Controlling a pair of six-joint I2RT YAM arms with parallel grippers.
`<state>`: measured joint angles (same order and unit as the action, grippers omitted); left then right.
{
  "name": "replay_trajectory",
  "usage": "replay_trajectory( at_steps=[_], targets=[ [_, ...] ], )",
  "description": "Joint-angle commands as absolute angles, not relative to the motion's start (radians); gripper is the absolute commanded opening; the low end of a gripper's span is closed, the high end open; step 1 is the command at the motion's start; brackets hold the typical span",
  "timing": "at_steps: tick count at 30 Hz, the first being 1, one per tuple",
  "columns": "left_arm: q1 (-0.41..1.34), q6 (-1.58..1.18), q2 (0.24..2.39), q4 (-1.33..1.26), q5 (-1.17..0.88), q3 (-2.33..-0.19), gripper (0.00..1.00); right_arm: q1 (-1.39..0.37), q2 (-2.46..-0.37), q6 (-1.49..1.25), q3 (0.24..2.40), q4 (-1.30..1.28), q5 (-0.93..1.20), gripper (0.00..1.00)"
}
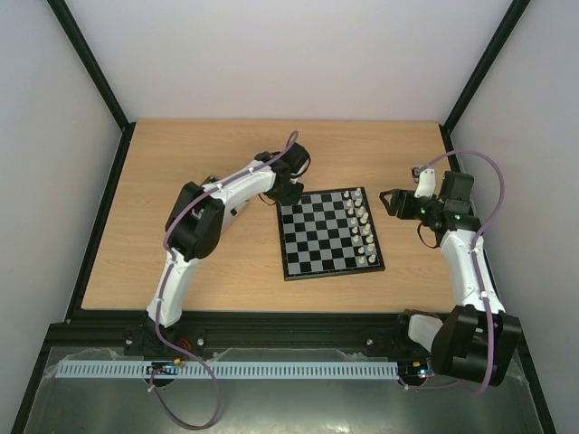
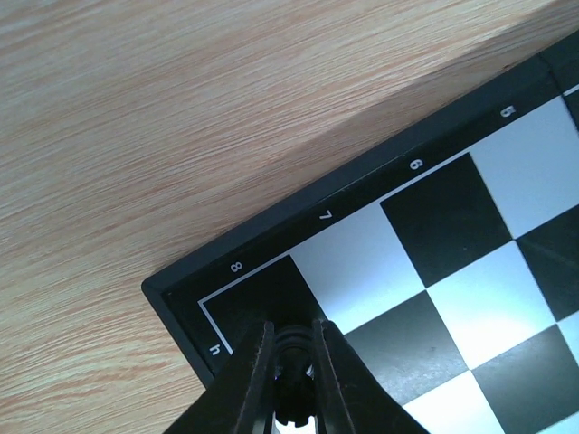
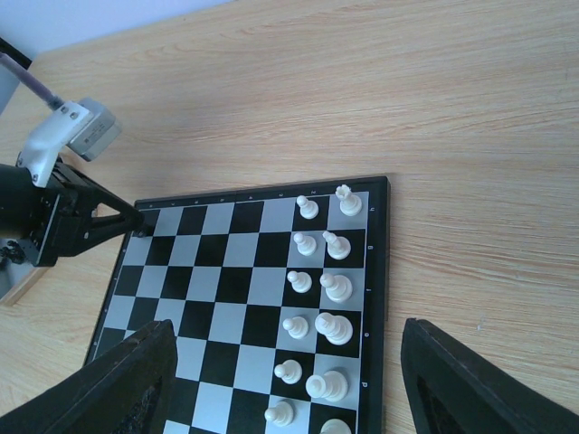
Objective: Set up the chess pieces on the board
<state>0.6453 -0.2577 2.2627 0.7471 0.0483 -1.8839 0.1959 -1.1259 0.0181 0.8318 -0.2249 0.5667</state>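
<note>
The chessboard (image 1: 318,237) lies mid-table. White pieces (image 1: 362,228) stand in two rows along its right side, and they show in the right wrist view (image 3: 327,287) too. My left gripper (image 1: 284,196) is at the board's far-left corner, shut on a black piece (image 2: 294,375) held over the h8 corner square (image 2: 262,294). It also shows in the right wrist view (image 3: 136,222), tips at the corner. My right gripper (image 1: 387,199) is open and empty, hovering just right of the board; its fingers (image 3: 127,384) frame the right wrist view. No other black pieces are in view.
Wooden table (image 1: 181,181) inside a black-framed enclosure with white walls. A grey tray edge (image 3: 16,287) shows at the left of the right wrist view. Bare wood lies behind and left of the board.
</note>
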Motion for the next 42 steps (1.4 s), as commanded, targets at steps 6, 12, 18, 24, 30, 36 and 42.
replay_trajectory(
  at_steps=[6, 12, 18, 24, 30, 36, 42],
  targets=[
    [0.642, -0.273, 2.295, 0.761, 0.086, -1.896, 0.08, 0.191, -1.132, 0.029, 0.823, -0.214, 0.569, 0.69],
    [0.636, -0.284, 2.299, 0.751, 0.086, -1.898, 0.08, 0.191, -1.132, 0.028, 0.823, -0.215, 0.568, 0.70],
    [0.629, -0.288, 2.299, 0.733, 0.081, -1.899, 0.05, 0.191, -1.131, 0.030, 0.822, -0.215, 0.566, 0.70],
    [0.619, -0.290, 2.307, 0.717, 0.063, -1.904, 0.04, 0.191, -1.131, 0.030, 0.821, -0.215, 0.566, 0.70],
    [0.618, -0.291, 2.312, 0.720, 0.057, -1.902, 0.08, 0.191, -1.131, 0.031, 0.822, -0.214, 0.566, 0.70],
    [0.620, -0.284, 2.281, 0.708, 0.039, -1.884, 0.13, 0.192, -1.132, 0.032, 0.821, -0.213, 0.566, 0.70],
    [0.623, -0.281, 2.264, 0.718, 0.033, -1.884, 0.14, 0.191, -1.132, 0.031, 0.820, -0.214, 0.565, 0.70]
  ],
)
